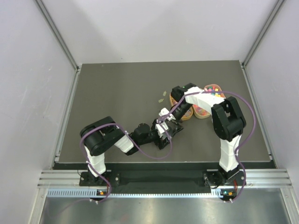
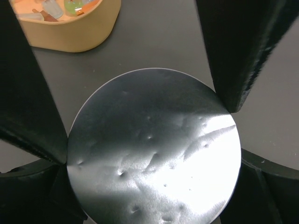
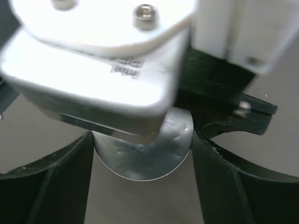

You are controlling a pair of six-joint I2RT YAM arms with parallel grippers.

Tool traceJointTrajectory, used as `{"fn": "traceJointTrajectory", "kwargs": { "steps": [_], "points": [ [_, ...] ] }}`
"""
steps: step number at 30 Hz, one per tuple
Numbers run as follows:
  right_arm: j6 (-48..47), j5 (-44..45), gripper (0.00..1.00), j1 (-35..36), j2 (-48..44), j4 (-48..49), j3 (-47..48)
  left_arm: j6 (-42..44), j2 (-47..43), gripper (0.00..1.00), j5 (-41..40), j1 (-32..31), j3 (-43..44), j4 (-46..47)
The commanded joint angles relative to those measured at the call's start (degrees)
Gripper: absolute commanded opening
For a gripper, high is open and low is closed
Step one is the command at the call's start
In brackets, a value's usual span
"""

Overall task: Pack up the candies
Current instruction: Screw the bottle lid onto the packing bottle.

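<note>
The candies (image 1: 212,90) lie in an orange oval tray (image 1: 203,111) at the right of the mat. A few also show in a tray's corner in the left wrist view (image 2: 51,9). Both grippers meet at mid-table on the small round dish, whose silvery dimpled lid (image 2: 154,154) fills the left wrist view. My left gripper (image 2: 149,135) has a finger pressed on each side of the lid's rim. My right gripper (image 3: 142,144) flanks the same disc (image 3: 149,158) from the opposite side, its fingers touching the rim. The left gripper's white body hides the disc's upper half there.
A second orange tray (image 1: 183,115) lies partly under the right arm. Two small pale pieces (image 1: 162,96) lie loose on the dark mat behind the grippers. A tray wall (image 2: 79,37) stands close beyond the dish. Grey walls surround the table.
</note>
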Motion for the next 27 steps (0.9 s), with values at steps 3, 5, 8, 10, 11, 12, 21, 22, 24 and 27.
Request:
{"fn": "traceJointTrajectory", "kwargs": {
  "steps": [3,5,8,10,11,12,21,22,24,27],
  "points": [
    [7.6,-6.8,0.56,4.0,0.6,12.3,-4.3,4.2,1.7,0.56,-2.1,0.1,0.4,-6.6],
    [10.4,-5.9,0.54,4.3,-0.3,14.5,-5.7,4.1,1.5,0.55,-2.4,0.0,0.4,-6.7],
    [17.5,-4.0,0.51,4.9,-2.4,20.9,-9.3,3.9,1.7,0.54,-2.8,0.1,0.6,-7.1],
    [23.8,-3.0,0.48,5.6,-4.3,26.8,-12.4,3.8,1.6,0.54,-3.1,0.2,0.8,-7.4],
    [26.0,-2.0,0.46,5.8,-4.7,28.7,-13.3,3.7,1.6,0.52,-3.0,0.2,0.8,-7.4],
    [30.4,-1.5,0.44,6.3,-5.7,32.5,-15.1,3.7,1.5,0.52,-3.0,0.3,0.8,-7.4],
    [48.4,5.1,0.39,8.1,-9.2,46.3,-22.4,3.2,1.3,0.35,-2.7,0.9,1.2,-8.4],
    [49.6,5.8,0.39,8.2,-9.4,47.3,-23.0,3.2,1.4,0.30,-2.4,0.9,1.2,-8.5],
    [51.9,6.7,0.38,8.3,-10.2,49.5,-24.5,3.0,1.4,0.29,-2.1,0.9,1.3,-8.7],
    [54.6,7.7,0.38,8.9,-10.5,51.3,-25.4,2.7,1.3,0.29,-2.0,1.1,1.2,-8.5]
  ]
}}
